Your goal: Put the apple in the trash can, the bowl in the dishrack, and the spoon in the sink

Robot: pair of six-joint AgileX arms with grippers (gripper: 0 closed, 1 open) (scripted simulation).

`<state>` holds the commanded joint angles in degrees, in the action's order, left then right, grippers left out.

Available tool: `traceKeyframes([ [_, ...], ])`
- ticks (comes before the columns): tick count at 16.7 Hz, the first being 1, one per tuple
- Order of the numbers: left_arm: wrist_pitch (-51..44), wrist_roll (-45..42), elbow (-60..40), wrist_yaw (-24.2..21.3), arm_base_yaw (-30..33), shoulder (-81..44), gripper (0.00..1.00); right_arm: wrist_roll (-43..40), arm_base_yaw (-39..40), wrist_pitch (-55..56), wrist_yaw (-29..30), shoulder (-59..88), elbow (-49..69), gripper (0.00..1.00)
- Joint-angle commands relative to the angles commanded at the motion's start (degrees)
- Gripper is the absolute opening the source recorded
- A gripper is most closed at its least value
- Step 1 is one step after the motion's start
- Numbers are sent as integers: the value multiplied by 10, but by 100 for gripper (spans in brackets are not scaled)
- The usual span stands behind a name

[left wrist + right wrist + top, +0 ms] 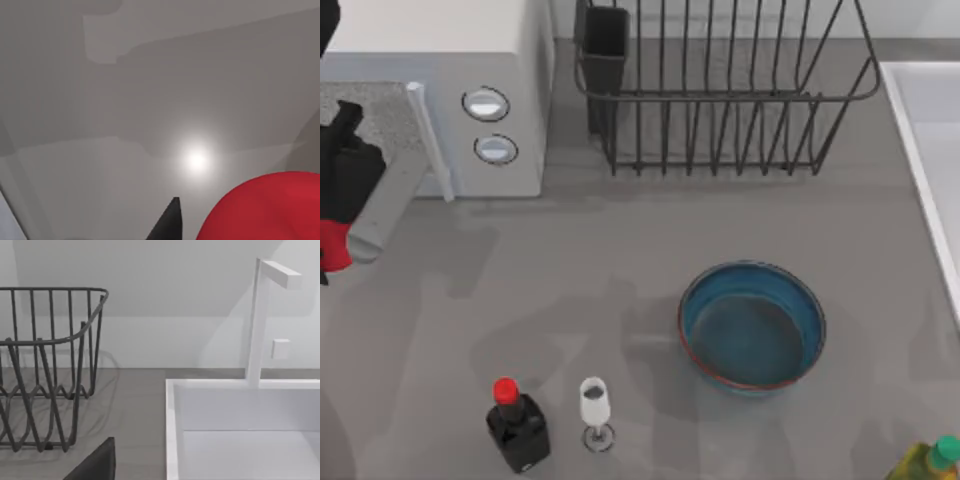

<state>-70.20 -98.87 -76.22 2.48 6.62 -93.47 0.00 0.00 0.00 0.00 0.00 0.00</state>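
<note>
At the table's far left edge my left gripper (pixel 328 256) hangs above the counter, shut on the red apple (pixel 330 240). The left wrist view has the apple (pixel 270 207) close up beside one black fingertip (pixel 169 225), with bare grey counter beneath. The deep-blue bowl (pixel 752 325) stands upright right of centre. The black wire dishrack (pixel 720 100) is at the back, and the white sink (pixel 920 140) lies at the right edge. One black finger (pixel 95 465) of my right gripper points toward the sink's rim (pixel 172 430) and the dishrack (pixel 45 365). The spoon and trash can are out of view.
A white microwave (pixel 440 90) fills the back left. A black bottle with a red cap (pixel 517 425) and a small glass (pixel 595 408) stand at the front left. A yellow-green bottle (pixel 928 462) sits in the front right corner. A white faucet (pixel 260 320) rises behind the sink.
</note>
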Motion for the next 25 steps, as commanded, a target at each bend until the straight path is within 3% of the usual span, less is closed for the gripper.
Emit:
traceKeyframes([
  [8,-30,-528,69,26,-144,111,0,0,0,0,0,0,0,100],
  [14,-48,-849,109,43,-228,174,0,0,0,0,0,0,0,100],
  [19,-56,-1002,128,51,-266,203,0,0,0,0,0,0,0,100],
  [25,-57,-1024,130,53,-272,207,0,0,0,0,0,0,0,100],
])
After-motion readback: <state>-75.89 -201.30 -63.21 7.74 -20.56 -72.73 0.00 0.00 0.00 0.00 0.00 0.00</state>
